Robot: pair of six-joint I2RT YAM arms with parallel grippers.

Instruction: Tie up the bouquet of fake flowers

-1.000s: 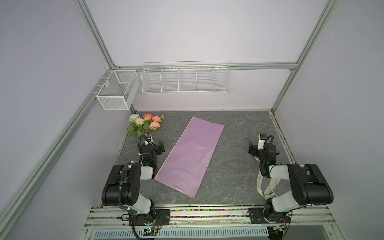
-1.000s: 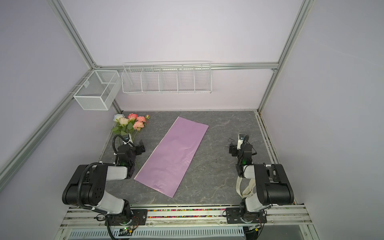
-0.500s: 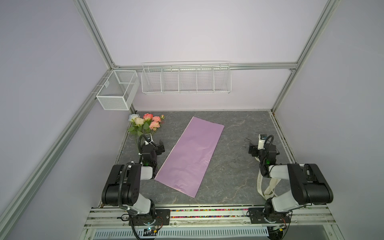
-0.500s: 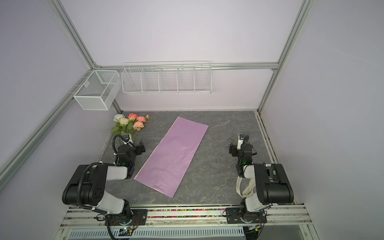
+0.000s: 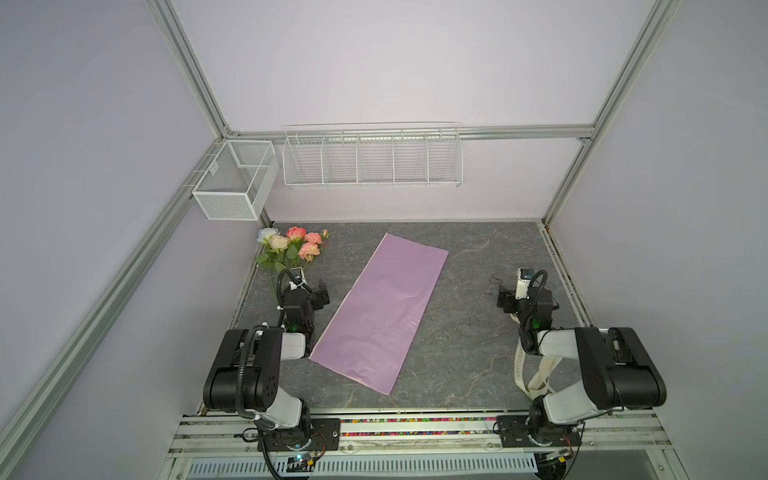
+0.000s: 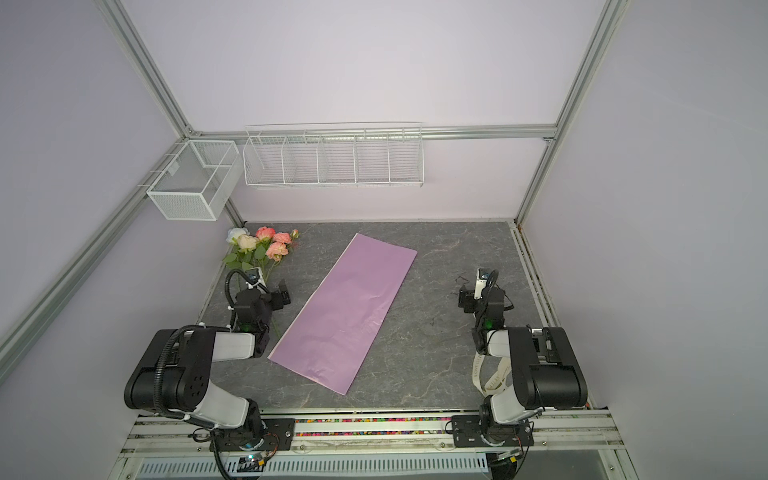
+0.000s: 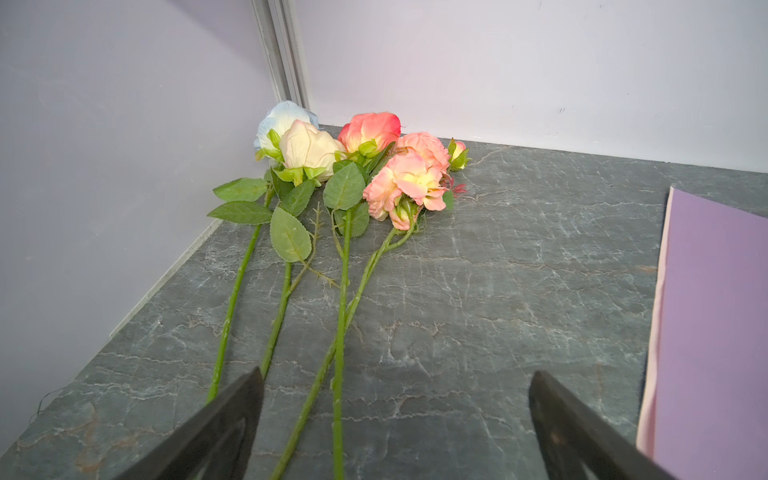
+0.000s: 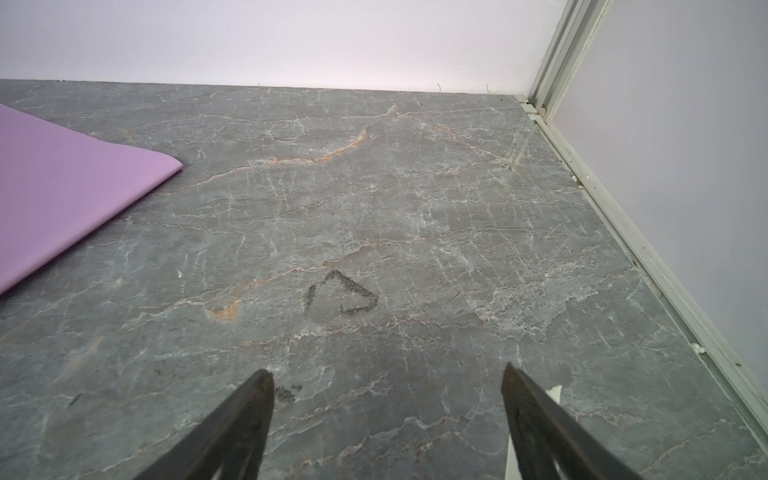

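My left gripper (image 7: 397, 376) wide over bouquet (image 7: 411, 178) stems, ends cut off; right gripper (image 8: 387, 372) wide, empty; ribbon (image 5: 518, 365) half hidden under my right arm (image 5: 598, 365).

bouquet of fake flowers (image 7: 344, 185): blooms are seen in pale blue, cream, coral and peach-pink; leaves and stems green. paper sheet (image 5: 382, 307): lilac, edged in pale pink. tabletop (image 8: 415, 187): dark grey, veined in white and orange. ribbon (image 5: 519, 365): cream, dark lettering printed. wire baskets (image 5: 372, 160): white.
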